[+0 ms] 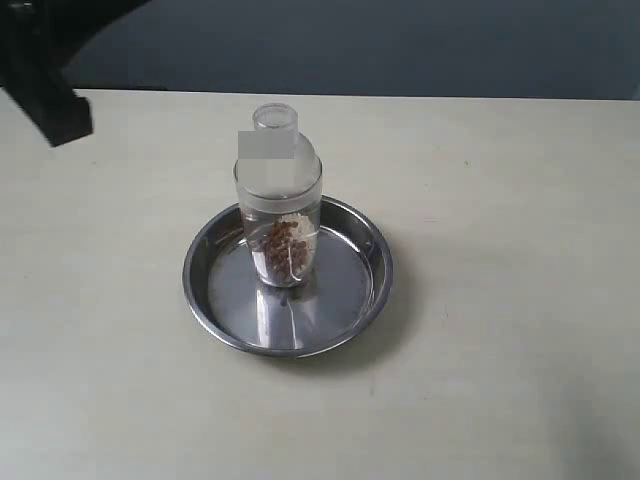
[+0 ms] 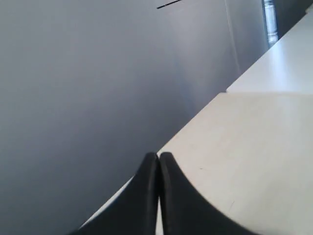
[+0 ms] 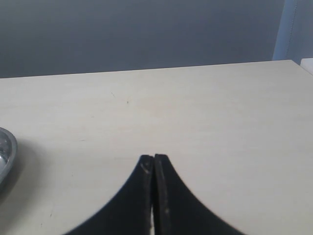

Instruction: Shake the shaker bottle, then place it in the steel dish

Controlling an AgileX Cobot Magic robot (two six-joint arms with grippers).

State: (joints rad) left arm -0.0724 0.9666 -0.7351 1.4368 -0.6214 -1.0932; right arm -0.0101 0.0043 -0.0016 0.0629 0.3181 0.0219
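The clear shaker bottle (image 1: 279,200) stands upright inside the steel dish (image 1: 222,320), with brown pellets at its bottom. No gripper touches it. My left gripper (image 2: 158,155) is shut and empty, pointing past the table's edge toward a grey wall; a part of the left arm (image 1: 45,90) shows black at the exterior view's upper left. My right gripper (image 3: 154,157) is shut and empty above bare table, with a sliver of the steel dish (image 3: 6,152) at that view's edge. The right arm does not show in the exterior view.
The pale table (image 1: 500,300) spreads all round the dish. Its far edge meets a dark blue-grey wall (image 1: 400,45). A second pale surface (image 2: 283,63) lies beyond a seam in the left wrist view.
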